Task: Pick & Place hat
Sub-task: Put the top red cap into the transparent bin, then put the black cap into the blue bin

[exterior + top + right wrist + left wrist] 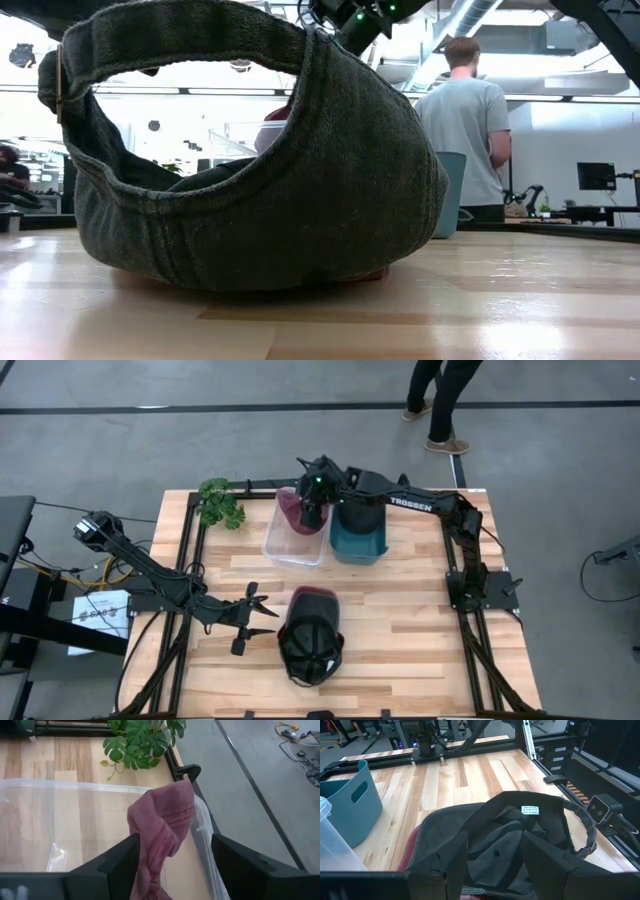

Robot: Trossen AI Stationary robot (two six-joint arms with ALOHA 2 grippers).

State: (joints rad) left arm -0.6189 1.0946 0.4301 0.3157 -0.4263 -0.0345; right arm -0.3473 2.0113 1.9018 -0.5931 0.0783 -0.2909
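So the right end effector [312,510] is hanging over the clear tub [285,546] at the far side of the bench [400,630], and from its wrist view the fingers are spread well apart with the red hat [162,827] sitting between them, draped over the tub's side rim near the teal bin. I'd call it released, but it's half hanging on the edge, so I can't tell if it'll slide in or stay hooked. If I were doing this step I'd lift straight up, no sideways drift, so a finger doesn't snag the fabric and drag it back out. Worth checking the wrist view once I'm clear to see whether it needs a nudge down into the tub. The teal bin [358,532] sits right beside it, so I'd keep the arm from swinging into that. Meanwhile the left end effector [252,622] is down near the front, fingers parted, just beside the dark cap [309,640] lying upside down on the bench and not gripping it. That cap looks floppy, so I'd pinch the rim of the crown and not the strap.
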